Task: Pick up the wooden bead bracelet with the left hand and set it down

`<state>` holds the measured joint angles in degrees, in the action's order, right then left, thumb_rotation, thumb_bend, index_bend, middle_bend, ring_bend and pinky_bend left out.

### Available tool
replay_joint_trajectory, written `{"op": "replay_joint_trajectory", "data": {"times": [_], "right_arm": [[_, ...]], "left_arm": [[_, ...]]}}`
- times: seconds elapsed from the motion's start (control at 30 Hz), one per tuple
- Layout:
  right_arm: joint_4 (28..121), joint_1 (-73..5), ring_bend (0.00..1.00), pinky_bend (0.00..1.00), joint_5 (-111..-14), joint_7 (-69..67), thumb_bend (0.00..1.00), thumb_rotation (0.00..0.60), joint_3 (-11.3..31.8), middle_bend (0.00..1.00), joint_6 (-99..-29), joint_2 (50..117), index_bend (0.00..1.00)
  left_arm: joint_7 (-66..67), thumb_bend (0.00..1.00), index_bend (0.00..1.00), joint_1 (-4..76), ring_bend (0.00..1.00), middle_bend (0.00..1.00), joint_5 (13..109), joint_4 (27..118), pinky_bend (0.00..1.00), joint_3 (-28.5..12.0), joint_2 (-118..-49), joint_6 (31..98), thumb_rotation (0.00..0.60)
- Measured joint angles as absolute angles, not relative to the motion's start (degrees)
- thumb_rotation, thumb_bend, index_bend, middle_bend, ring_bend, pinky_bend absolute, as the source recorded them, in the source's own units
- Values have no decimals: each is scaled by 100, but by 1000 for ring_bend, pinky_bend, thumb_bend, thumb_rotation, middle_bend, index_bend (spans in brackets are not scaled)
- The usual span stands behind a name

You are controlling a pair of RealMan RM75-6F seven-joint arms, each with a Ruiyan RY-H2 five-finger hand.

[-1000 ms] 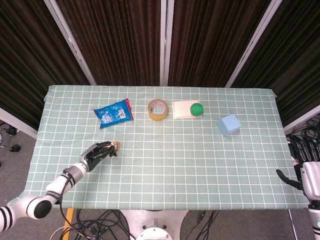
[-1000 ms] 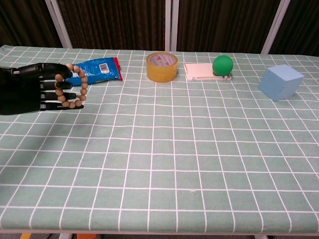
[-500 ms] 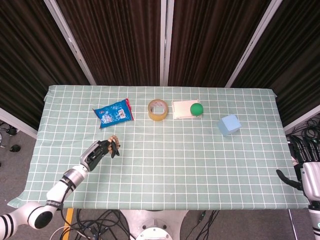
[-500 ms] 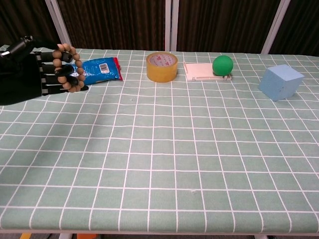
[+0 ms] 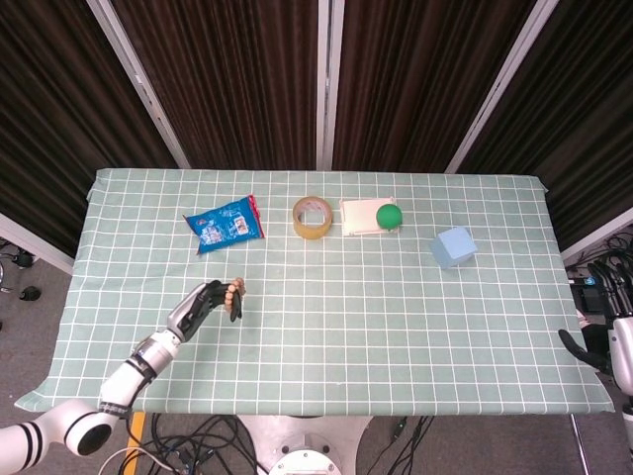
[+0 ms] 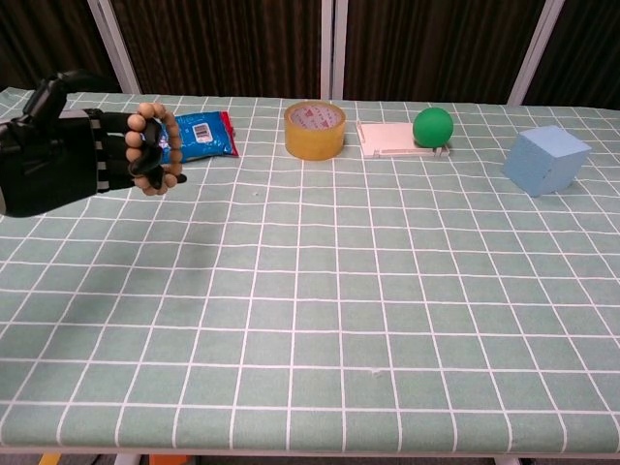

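The wooden bead bracelet (image 6: 155,149) was already off the cloth one second ago, and it is still lifted clearly above the table (image 6: 320,320), looped around the curled dark fingers (image 6: 131,155) of the left hand (image 6: 68,160). In the head view the same bracelet (image 5: 235,291) shows as a few pale beads at the tip of this hand (image 5: 210,303), and compared with the earlier pictures the hand has moved a little toward the middle of the table and turned, so the ring of beads now stands more upright. This means the pick-up part of the task looks done, and what remains, as a judgement, is to lower the hand and open the fingers so the beads slide off onto the checked cloth. Just behind the bracelet in the chest view lies the blue snack packet (image 6: 194,136), near but not touching it, so the setting down should stay in front of it. Further right stand the roll of tape (image 6: 315,129), the green ball (image 6: 433,126) and the blue cube (image 6: 545,159), all well apart. The right hand (image 5: 611,341) hangs beside the table edge at the far right, only partly visible, and its fingers are spread open.
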<state>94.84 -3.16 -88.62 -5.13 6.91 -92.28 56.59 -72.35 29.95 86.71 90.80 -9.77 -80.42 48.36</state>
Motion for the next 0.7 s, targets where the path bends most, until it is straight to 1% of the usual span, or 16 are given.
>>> {"op": "replay_joint_trajectory", "data": {"times": [0.07, 0.17, 0.27, 0.3, 0.4, 0.43, 0.6, 0.7], "right_arm": [[9510, -317, 0, 0, -8858, -498, 101, 600, 687, 88, -9206, 5639, 0], [9513, -323, 0, 0, -8858, -506, 101, 600, 669, 88, -9169, 5650, 0], [9479, -324, 0, 0, -8845, -545, 101, 600, 660, 88, -9150, 5680, 0], [9468, -324, 0, 0, -8836, -556, 101, 600, 658, 88, -9143, 5689, 0], [9439, -324, 0, 0, -8829, -587, 101, 600, 650, 88, -9129, 5715, 0], [9429, -323, 0, 0, -8825, -597, 101, 600, 647, 88, -9124, 5724, 0], [9403, -323, 0, 0, -8799, -609, 101, 600, 642, 88, -9099, 5754, 0], [9388, -326, 0, 0, -8792, -616, 101, 600, 638, 88, -9082, 5768, 0]], "left_arm": [[-7217, 477, 591, 3043, 557, 698, 8650, 9074, 138, -929, -8069, 4830, 61], [-7202, 482, 592, 3102, 557, 700, 8637, 9082, 137, -863, -8084, 4830, 102], [-7186, 488, 591, 3146, 557, 700, 8632, 9104, 137, -805, -8084, 4853, 108], [-7174, 491, 590, 3158, 557, 700, 8629, 9107, 137, -789, -8084, 4858, 123], [-7141, 496, 589, 3202, 556, 701, 8572, 9117, 137, -756, -8082, 4837, 232], [-7124, 497, 590, 3215, 556, 702, 8540, 9118, 136, -748, -8084, 4829, 255], [-7085, 497, 604, 3265, 557, 716, 8382, 9126, 136, -733, -8103, 4802, 305], [-7065, 497, 607, 3280, 557, 719, 8321, 9135, 137, -717, -8109, 4800, 324]]}}
